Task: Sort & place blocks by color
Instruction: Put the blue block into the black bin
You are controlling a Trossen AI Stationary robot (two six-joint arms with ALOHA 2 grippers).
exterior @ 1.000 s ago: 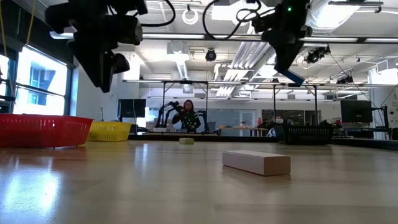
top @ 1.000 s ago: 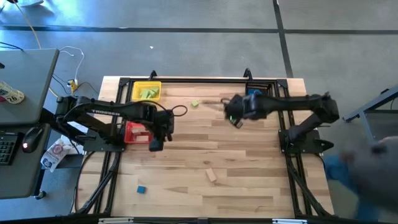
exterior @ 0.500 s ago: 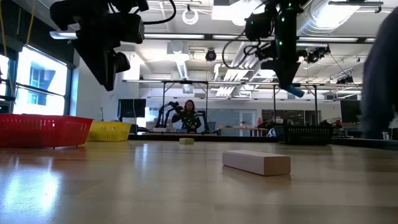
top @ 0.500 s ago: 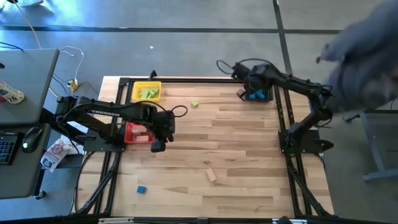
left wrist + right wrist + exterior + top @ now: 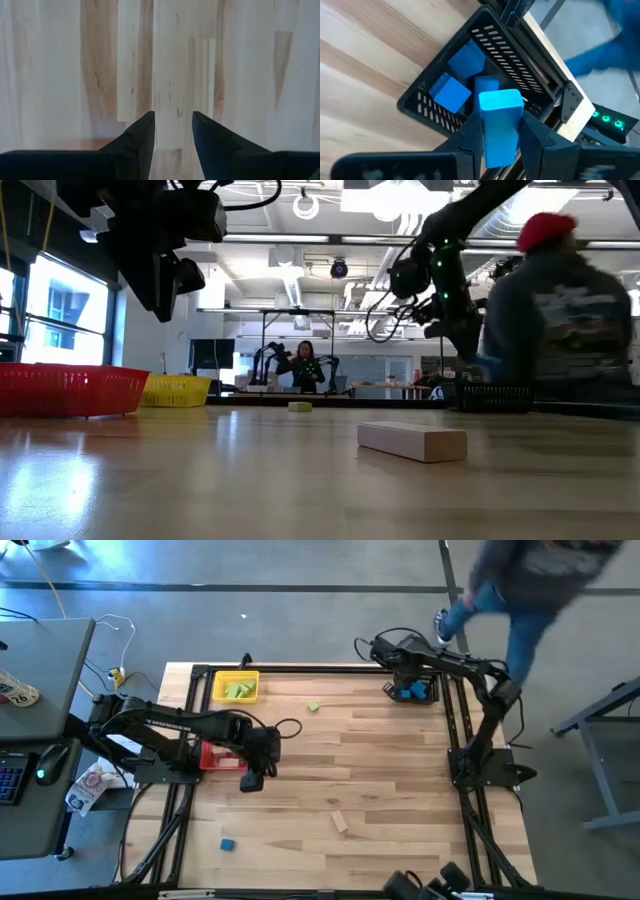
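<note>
Pale wood table point(image 5: 380, 790), tan block point(image 5: 412, 441), person point(image 5: 560, 330) passing behind

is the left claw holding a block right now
No, the left claw is open with only bare wooden table showing between its fingers.

Blurred by motion at the upper right of the high view: a person point(image 5: 520, 585), cut off by the top edge. In the low view, same person point(image 5: 555, 330) smeared at right, behind the black bin point(image 5: 492, 395). Red bin point(image 5: 213, 753) half covered by the left arm from above. Lower end of the blue block point(image 5: 499, 125) visible between the right gripper point(image 5: 501, 142) fingers. Green blocks in the yellow bin point(image 5: 235, 689) too small to count.
</note>
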